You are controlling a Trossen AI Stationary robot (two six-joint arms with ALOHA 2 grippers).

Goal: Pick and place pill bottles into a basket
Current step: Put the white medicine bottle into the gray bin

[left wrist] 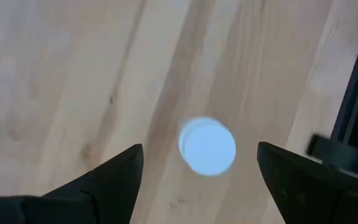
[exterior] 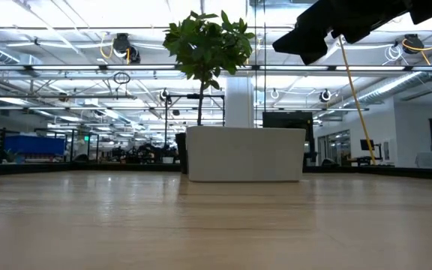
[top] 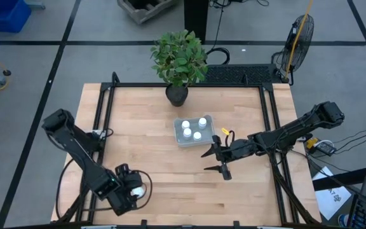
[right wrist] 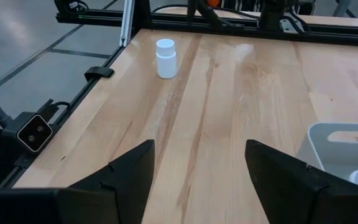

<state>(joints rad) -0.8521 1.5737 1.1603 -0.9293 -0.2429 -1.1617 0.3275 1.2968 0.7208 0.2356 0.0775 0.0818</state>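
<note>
One white pill bottle [top: 140, 189] stands upright on the table near its near-left corner. It also shows in the right wrist view [right wrist: 165, 58]. My left gripper [left wrist: 199, 148] hovers above it, open and pointing down. Its fingers stand on either side of the white cap [left wrist: 207, 147] without touching it. The pale tray [top: 194, 130] sits at the table's middle and holds several capped bottles [top: 187, 133]. My right gripper [top: 215, 161] is open and empty, just near and right of the tray, pointing toward the table's left edge.
A dark pot with a green plant [top: 178, 60] stands just beyond the tray, at the table's far edge. Black frame rails [top: 103, 108] run along the table's edges. Bare wood [top: 164, 172] lies between the two grippers.
</note>
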